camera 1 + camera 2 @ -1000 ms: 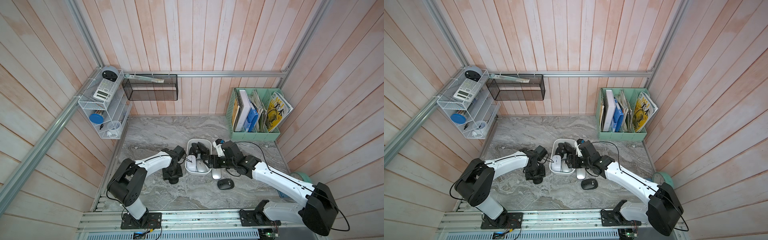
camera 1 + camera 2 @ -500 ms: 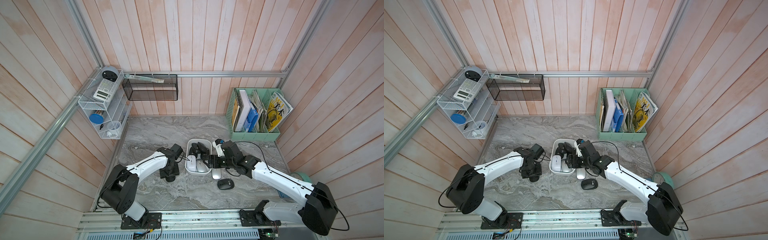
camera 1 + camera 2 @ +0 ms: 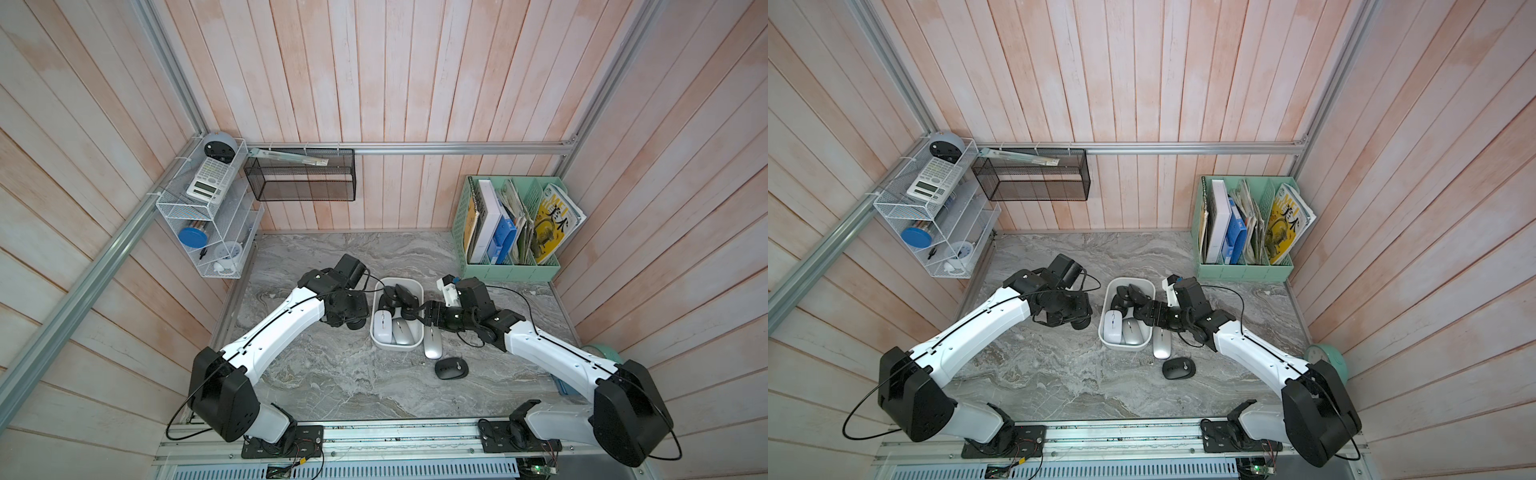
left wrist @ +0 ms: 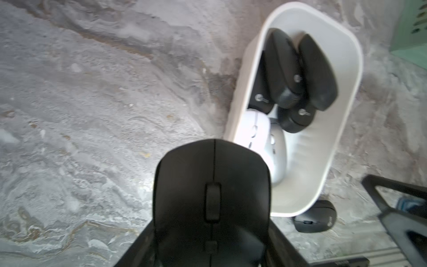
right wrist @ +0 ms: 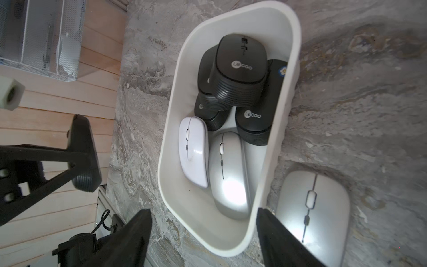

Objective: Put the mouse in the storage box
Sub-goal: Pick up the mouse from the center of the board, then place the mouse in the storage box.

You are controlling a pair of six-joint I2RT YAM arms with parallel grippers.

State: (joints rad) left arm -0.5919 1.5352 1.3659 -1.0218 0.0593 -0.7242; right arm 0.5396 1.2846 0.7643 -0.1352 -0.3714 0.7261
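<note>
Clamped between the left fingers — the held black mouse, wheel side showing, just beside the outer long wall of the storage box, not yet over the rim; lifted clear of the desk. Spread apart and empty on the other side: the right fingers, hanging above the box, gripping nothing. Judged well past half done. Already in the box: one white mouse and one silver mouse side by side, plus a heap of black mice at the far end, four by best count, stacked and so hard to be sure. Left to do: carrying the held one across the wall and letting go, then two strays on the desk — a loose silver mouse right against or just beside the box's outside, and a loose black mouse near it. Tally: nine mice, six boxed, one in the fingers, two out; one box.
</note>
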